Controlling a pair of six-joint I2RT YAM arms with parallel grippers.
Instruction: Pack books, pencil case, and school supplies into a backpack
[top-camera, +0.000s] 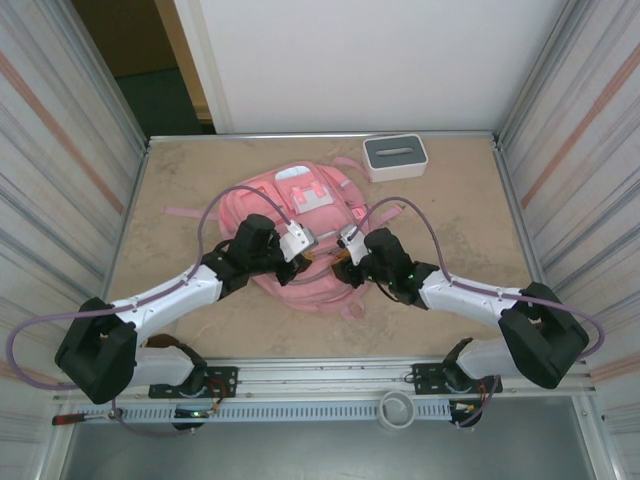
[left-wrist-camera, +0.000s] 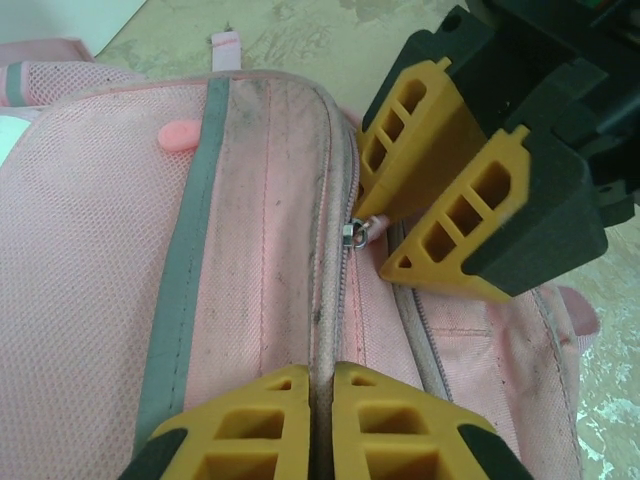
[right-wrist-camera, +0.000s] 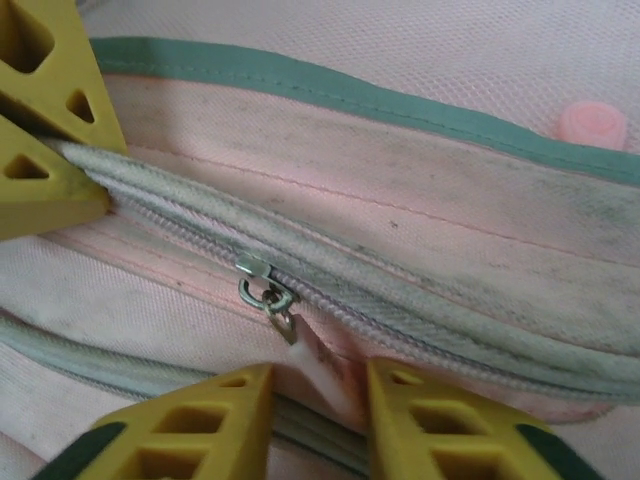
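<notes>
On the desk (top-camera: 470, 220), left jaws pinch the pink backpack's (top-camera: 300, 295) zip edge (left-wrist-camera: 322, 330); right jaws stand slightly apart around the zip pull (right-wrist-camera: 310, 355).

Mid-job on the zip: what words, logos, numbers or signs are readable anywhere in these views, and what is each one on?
No text can be read in any view.
On the backpack, the white patch is too small to tell whether it carries print.
On the white box, no marking can be seen.
</notes>
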